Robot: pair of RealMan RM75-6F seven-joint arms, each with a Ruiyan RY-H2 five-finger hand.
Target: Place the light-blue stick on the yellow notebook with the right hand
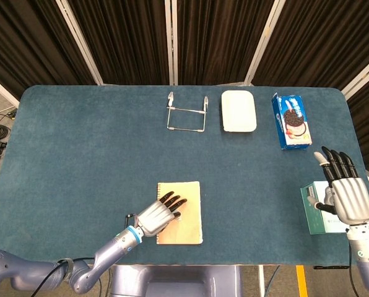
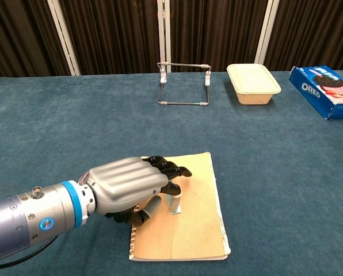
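Note:
The yellow notebook (image 1: 189, 228) (image 2: 195, 225) lies near the table's front edge. My left hand (image 1: 153, 215) (image 2: 127, 186) rests over its left half, fingers curled down. Under those fingers a short light-blue stick (image 2: 175, 202) stands tilted on the page, pinched between thumb and fingers. In the head view the fingers hide the stick. My right hand (image 1: 343, 194) hovers far away at the table's right edge, fingers stretched out and apart, holding nothing; the chest view does not show it.
A wire stand (image 1: 186, 113) (image 2: 184, 84), a white container (image 1: 238, 111) (image 2: 253, 84) and a blue Oreo box (image 1: 293, 120) (image 2: 327, 89) line the far side. A teal box (image 1: 310, 209) sits beneath my right hand at the right edge.

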